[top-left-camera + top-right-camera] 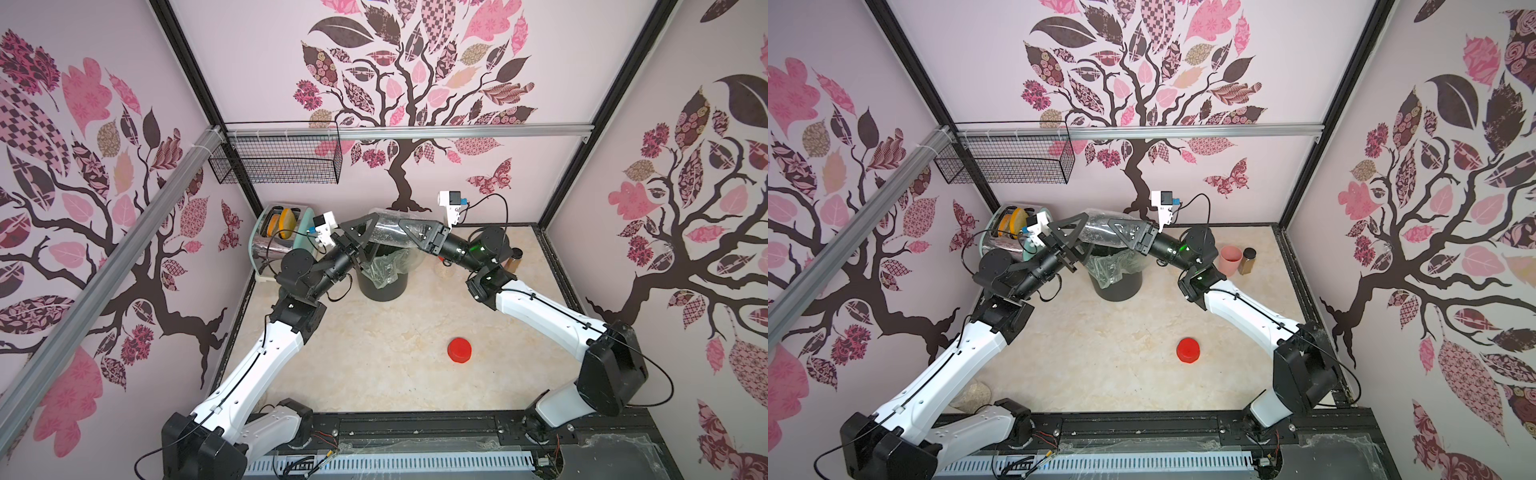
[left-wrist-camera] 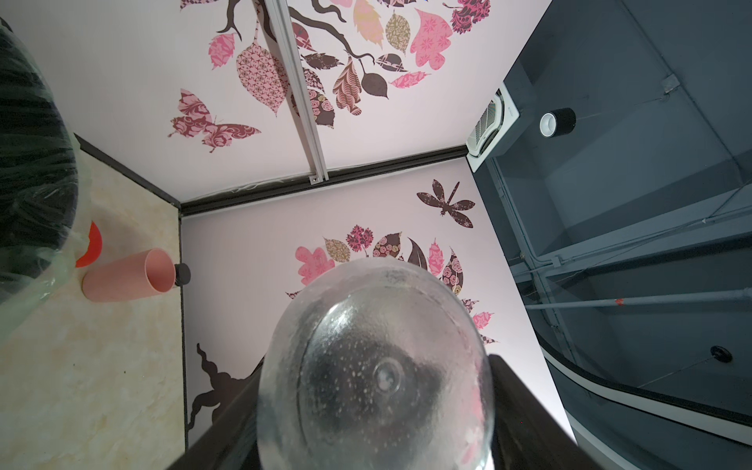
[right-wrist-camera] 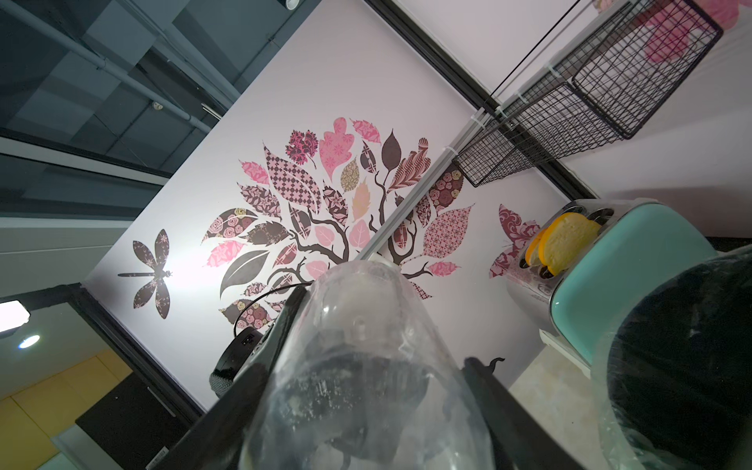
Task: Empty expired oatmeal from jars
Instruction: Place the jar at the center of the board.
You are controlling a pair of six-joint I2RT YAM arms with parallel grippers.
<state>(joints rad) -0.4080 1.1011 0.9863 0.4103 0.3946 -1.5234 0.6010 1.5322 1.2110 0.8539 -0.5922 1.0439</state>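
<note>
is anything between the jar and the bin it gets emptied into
Nothing visible does. The jar, held sideways by the left gripper and right gripper, appears to hang just above the bin's open, bag-lined mouth.

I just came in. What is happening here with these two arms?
Both arms meet above the black bin at the back of the table. The left gripper is shut on a clear jar, which lies on its side over the bin. The right gripper has its fingers against the same jar. The jar looks almost empty: only pale flecks cling inside. A red lid lies alone nearer the front.
</note>
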